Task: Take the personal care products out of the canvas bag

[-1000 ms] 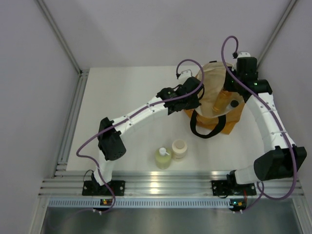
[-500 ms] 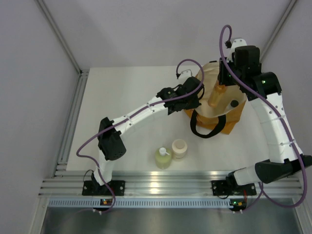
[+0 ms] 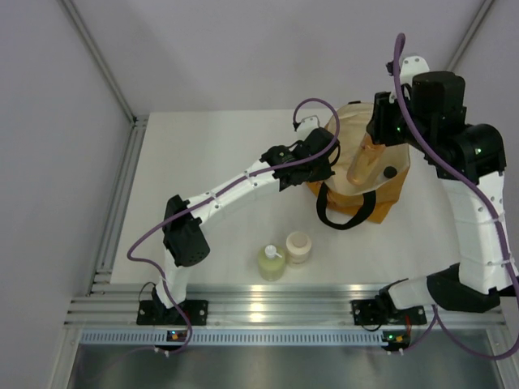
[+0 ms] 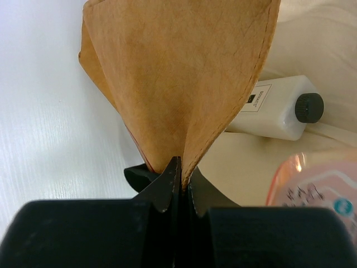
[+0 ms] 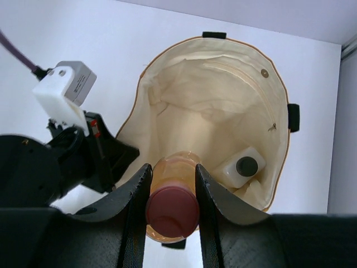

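Observation:
The canvas bag (image 3: 388, 192) stands open at the back right, cream lining showing (image 5: 223, 106). My left gripper (image 3: 322, 166) is shut on the bag's left rim (image 4: 184, 100). My right gripper (image 5: 172, 187) is shut on the orange bottle with dark red cap (image 5: 173, 209) and holds it above the bag's mouth; it shows in the top view too (image 3: 365, 164). The clear square black-capped bottle (image 5: 241, 166) lies inside the bag, also in the left wrist view (image 4: 279, 109). The yellow-green pump bottle (image 3: 271, 262) and the cream round jar (image 3: 298, 248) stand on the table (image 3: 211, 162) in front.
The bag's black strap handles (image 3: 345, 217) hang over its near side. Grey walls enclose the table on the left, the back and the right. An aluminium rail (image 3: 268, 308) runs along the near edge by the arm bases.
My right gripper has risen with the orange bottle, lifting it up out of the bag. The left gripper has stayed on the rim.

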You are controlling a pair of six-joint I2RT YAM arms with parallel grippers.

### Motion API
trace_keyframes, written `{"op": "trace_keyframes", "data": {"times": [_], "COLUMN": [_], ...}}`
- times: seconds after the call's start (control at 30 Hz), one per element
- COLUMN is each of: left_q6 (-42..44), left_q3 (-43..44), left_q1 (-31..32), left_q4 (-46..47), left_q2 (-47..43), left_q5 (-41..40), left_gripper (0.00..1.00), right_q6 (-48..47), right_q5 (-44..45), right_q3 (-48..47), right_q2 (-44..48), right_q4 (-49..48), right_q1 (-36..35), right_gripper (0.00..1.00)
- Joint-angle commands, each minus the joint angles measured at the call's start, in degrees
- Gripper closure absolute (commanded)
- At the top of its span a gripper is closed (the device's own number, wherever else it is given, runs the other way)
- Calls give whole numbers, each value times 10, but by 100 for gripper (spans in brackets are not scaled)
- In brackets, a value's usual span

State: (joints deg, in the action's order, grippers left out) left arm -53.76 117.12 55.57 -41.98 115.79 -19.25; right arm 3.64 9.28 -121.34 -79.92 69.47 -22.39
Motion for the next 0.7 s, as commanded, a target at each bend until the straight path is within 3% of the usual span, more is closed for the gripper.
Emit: {"op": "trace_keyframes", "data": {"times": [0.0,0.43,0.67], "left_q6": [9,9,8], "left_q3": [18,18,19], "left_q1": [1,1,1], "left_q4": [24,24,24], "left_q2": [4,1,-5], "left_q5": [-18,-21,-26], "left_gripper": [100,100,100], "right_q6": [1,-18,-61], "right_q5": [-27,-196,-238], "right_q3": [-47,-17,122], "right_q2": [55,113,184], "right_q4": [-29,-57,-93], "right_q1": [-13,-31,-57], "right_gripper": [100,100,100]}}
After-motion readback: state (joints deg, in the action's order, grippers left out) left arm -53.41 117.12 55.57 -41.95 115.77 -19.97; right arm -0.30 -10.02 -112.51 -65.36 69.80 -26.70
